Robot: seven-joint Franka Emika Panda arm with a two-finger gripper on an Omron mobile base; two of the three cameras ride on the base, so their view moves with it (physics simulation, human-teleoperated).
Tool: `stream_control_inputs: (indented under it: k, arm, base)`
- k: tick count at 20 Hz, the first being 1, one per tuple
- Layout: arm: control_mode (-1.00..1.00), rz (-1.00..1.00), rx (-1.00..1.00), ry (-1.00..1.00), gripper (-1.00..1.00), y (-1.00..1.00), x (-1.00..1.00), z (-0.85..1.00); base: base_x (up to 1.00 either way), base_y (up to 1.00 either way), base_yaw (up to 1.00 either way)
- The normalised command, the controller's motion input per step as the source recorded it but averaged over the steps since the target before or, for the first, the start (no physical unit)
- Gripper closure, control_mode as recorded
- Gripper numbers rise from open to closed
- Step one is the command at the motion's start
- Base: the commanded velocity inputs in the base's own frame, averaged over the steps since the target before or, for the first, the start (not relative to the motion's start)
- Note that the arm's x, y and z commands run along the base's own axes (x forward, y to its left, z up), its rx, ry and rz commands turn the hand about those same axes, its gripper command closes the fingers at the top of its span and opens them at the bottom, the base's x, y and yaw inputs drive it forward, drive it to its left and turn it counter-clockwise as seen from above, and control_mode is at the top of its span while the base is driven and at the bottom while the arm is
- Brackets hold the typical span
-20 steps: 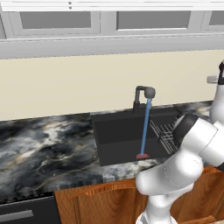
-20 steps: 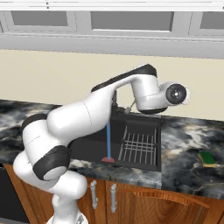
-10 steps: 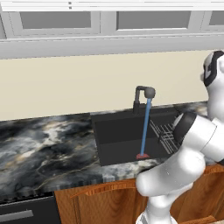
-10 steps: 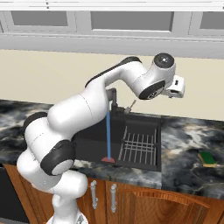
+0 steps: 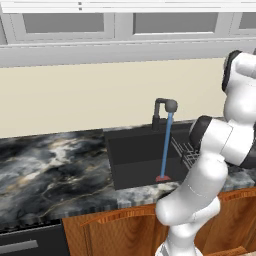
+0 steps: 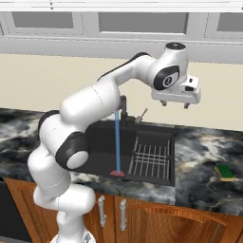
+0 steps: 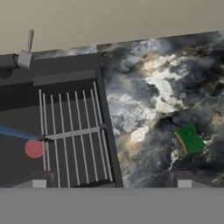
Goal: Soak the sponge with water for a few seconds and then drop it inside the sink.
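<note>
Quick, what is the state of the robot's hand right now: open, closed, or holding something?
Hand: open and holding nothing, raised above the counter; the sponge lies on the counter, right of the sink.

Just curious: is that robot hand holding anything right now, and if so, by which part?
Nothing. The gripper hangs open above the counter; the sponge lies untouched below.

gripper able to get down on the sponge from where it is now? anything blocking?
Probably yes. The gripper hangs open, high above the sink's right edge. The sponge lies alone on the counter to the right, with nothing beside it or over it.
</note>
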Motion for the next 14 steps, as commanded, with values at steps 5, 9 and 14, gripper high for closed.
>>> stream_control_inputs:
  k: [5, 9, 14]
  arm:
    - [-1.00, 0.00, 0.00, 0.27, -1.00, -0.28, 0.00, -0.07]
    - [-1.00, 0.00, 0.02, 0.27, -1.00, -0.34, 0.00, -0.09]
    - [-1.00, 0.00, 0.04, 0.23, -1.00, -0.37, 0.00, -0.10]
  base:
    - [0.00, 0.00, 0.00]
    - [0.00, 0.00, 0.00]
    - [0.00, 0.00, 0.00]
